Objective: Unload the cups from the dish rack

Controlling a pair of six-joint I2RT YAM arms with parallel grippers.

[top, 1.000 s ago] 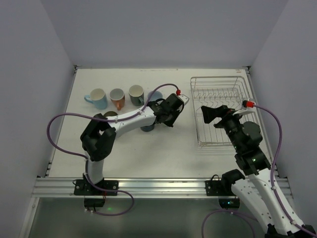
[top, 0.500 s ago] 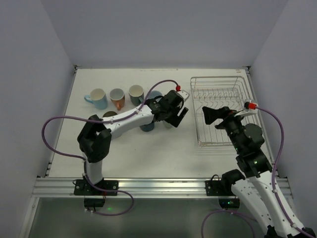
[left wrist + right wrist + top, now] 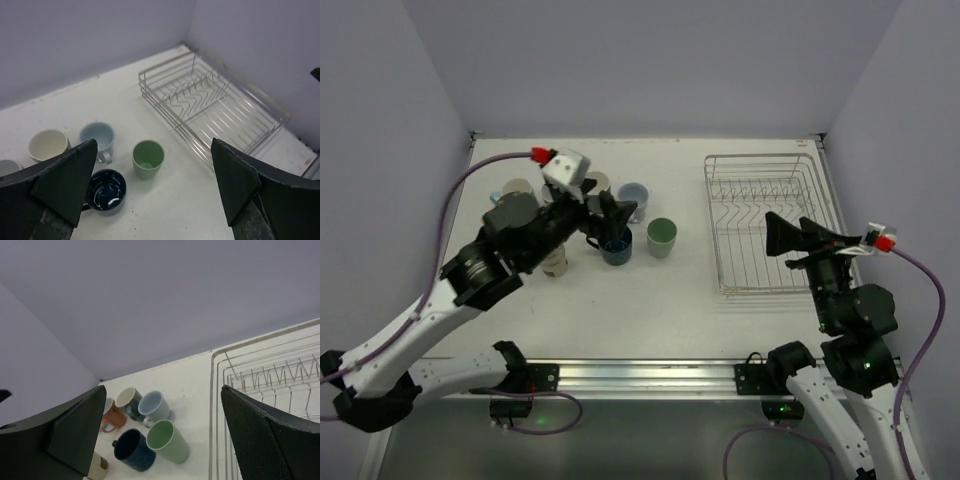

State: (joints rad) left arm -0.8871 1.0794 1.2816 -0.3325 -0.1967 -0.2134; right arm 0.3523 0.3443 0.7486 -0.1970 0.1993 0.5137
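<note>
The dish rack [image 3: 770, 222] is a silver wire rack at the right of the table, and no cup shows in it [image 3: 215, 102] [image 3: 272, 380]. The cups stand grouped left of it: a pale green cup [image 3: 662, 237] [image 3: 148, 159] [image 3: 168, 441], a dark blue cup [image 3: 616, 247] [image 3: 106, 190] [image 3: 131, 450], a light blue cup [image 3: 633, 194] [image 3: 97, 137] [image 3: 154, 406], a teal cup [image 3: 127, 401], an orange cup [image 3: 113, 416] and a cream cup [image 3: 48, 145]. My left gripper [image 3: 612, 214] [image 3: 153, 172] hangs open above the group, holding nothing. My right gripper [image 3: 802, 235] [image 3: 162, 397] is open over the rack's near part.
The raised left arm [image 3: 510, 245] hides part of the cup group in the top view. White walls close the table at the back and both sides. An aluminium rail [image 3: 640, 375] runs along the near edge.
My left gripper opened and let go of the pale green cup, which now stands beside the dark blue one. The left arm rose and drew back left. The right arm pulled back slightly.
</note>
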